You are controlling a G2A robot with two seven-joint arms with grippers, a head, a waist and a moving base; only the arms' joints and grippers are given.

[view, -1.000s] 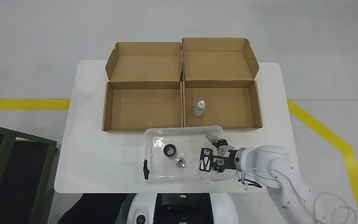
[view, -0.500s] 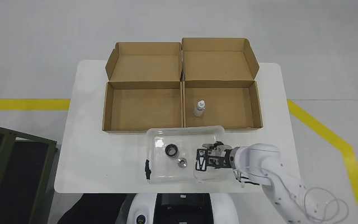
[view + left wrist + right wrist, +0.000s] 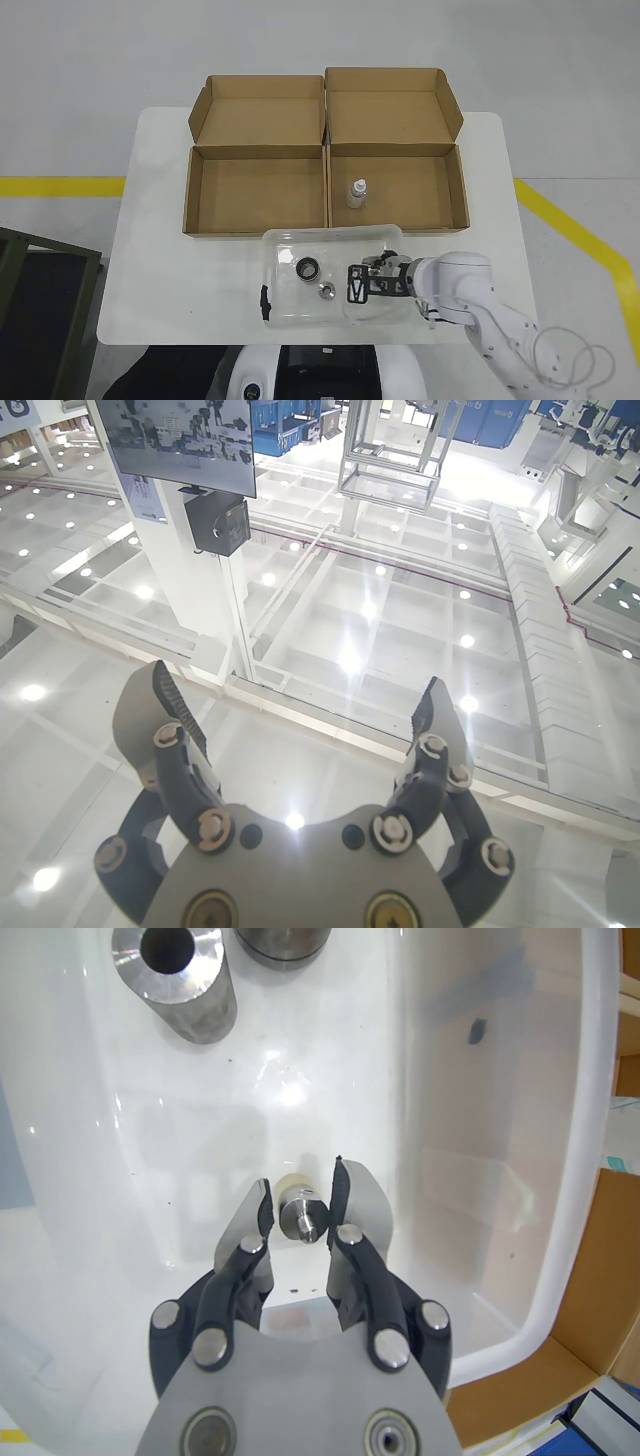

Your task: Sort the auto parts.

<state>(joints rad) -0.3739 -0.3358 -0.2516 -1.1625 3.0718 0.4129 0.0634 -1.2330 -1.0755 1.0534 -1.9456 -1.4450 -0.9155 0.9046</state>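
Two open boxes, left box (image 3: 256, 195) and right box (image 3: 420, 195), on a white table (image 3: 150, 250) over a grey floor. One white part (image 3: 356, 192) stands in the right box. One tray (image 3: 597, 1128) holds three metal parts: ring (image 3: 282, 940), sleeve (image 3: 175, 983) and stud (image 3: 300, 1213). The stud's thread points at my wrist, with its axis along my fingers. My right claw (image 3: 302, 1172) is narrow and straddles it. My left claw (image 3: 296, 671) is spread wide, facing the ceiling.

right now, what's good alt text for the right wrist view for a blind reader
The right hand sits low inside a white tray, its fingers either side of a small threaded metal fitting standing on the tray floor. A hollow metal cylinder stands farther in.
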